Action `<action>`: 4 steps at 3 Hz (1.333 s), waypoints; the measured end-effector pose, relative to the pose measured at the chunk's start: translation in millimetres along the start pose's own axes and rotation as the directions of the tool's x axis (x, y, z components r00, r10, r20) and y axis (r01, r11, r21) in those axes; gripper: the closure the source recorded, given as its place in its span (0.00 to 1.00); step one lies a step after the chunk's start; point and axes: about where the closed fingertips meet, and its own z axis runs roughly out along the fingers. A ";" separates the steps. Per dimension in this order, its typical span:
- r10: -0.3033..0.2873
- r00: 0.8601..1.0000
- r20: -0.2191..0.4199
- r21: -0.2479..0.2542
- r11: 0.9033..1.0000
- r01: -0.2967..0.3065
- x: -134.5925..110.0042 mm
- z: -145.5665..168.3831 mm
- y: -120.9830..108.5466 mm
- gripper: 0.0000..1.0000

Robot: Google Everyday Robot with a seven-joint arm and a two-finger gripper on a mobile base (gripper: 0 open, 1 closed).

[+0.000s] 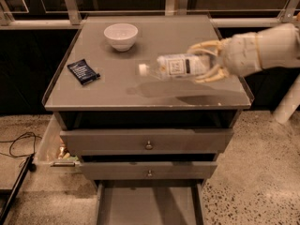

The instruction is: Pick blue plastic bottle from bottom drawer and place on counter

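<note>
My gripper (206, 61) reaches in from the right and is shut on the blue plastic bottle (176, 65), a clear bottle with a white cap and a white label with dark print. The bottle lies sideways in the fingers, cap pointing left, held a little above the right half of the counter (117, 95), casting a shadow on it. The bottom drawer (147, 205) is pulled out at the bottom of the view and its grey floor is bare.
A white bowl (121, 35) stands at the back left of the counter. A dark blue snack packet (83, 71) lies at the left. Two upper drawers with round knobs (148, 145) are shut. A side bin (54, 149) with items sits at the cabinet's left; a black cable lies on the floor.
</note>
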 end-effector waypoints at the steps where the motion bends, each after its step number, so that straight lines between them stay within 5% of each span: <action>1: 0.046 0.997 0.056 -0.003 0.999 -0.046 1.7 30.0 -40.2 1.00; 2: 0.118 0.993 -0.023 0.027 0.993 -0.117 10.3 35.1 -60.1 1.00; 3: 0.210 0.973 -0.096 0.069 0.977 -0.203 24.4 44.0 -61.9 1.00; 4: 0.306 0.944 -0.123 0.114 0.949 -0.293 42.1 48.7 -57.6 1.00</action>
